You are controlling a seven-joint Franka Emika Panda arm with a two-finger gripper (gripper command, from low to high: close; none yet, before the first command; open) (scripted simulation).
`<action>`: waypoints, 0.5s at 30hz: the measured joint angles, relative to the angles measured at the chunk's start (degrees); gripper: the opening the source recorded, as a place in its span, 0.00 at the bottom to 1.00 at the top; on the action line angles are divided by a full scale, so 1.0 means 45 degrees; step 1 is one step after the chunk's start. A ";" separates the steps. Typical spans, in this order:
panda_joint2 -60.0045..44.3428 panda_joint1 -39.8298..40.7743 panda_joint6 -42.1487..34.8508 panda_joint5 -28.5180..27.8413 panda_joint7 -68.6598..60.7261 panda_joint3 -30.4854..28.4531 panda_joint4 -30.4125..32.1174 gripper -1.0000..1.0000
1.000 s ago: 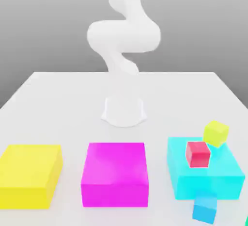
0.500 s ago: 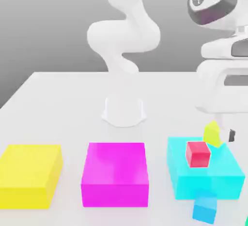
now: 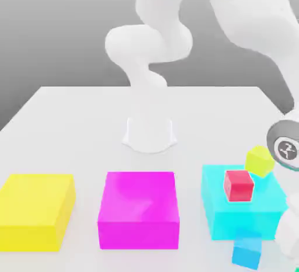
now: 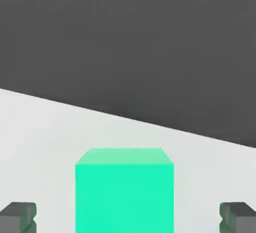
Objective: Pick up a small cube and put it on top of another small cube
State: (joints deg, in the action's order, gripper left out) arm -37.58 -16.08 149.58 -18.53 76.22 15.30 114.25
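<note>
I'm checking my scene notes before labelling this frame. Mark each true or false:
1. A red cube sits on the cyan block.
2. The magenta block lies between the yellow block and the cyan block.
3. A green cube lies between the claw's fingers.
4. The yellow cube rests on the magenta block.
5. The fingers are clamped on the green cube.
1. True: the red cube sits on the cyan block.
2. True: the magenta block lies between the yellow block and the cyan one.
3. True: the green cube lies between the fingers of the claw.
4. False: the yellow cube is at the cyan block's far corner.
5. False: white table shows between each finger and the cube.
</note>
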 joint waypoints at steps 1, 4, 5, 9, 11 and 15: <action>0.0000 0.0000 0.0002 0.0003 -0.0002 0.0000 0.0000 0.00; -0.0001 0.0003 0.0020 0.0027 -0.0023 0.0004 0.0001 0.00; -0.0191 -0.0047 0.0147 -0.0056 0.0034 -0.0058 -0.0050 0.00; 0.1070 0.0291 -0.0774 0.0483 -0.0325 0.0403 0.0284 0.00; 0.1965 0.0635 -0.0988 0.0984 -0.0334 0.0576 0.0888 0.00; 0.3765 0.1365 -0.0807 0.2082 0.0080 0.0595 0.2660 0.00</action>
State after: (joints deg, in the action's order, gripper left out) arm -20.63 -9.94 145.95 -9.16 76.58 17.98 126.22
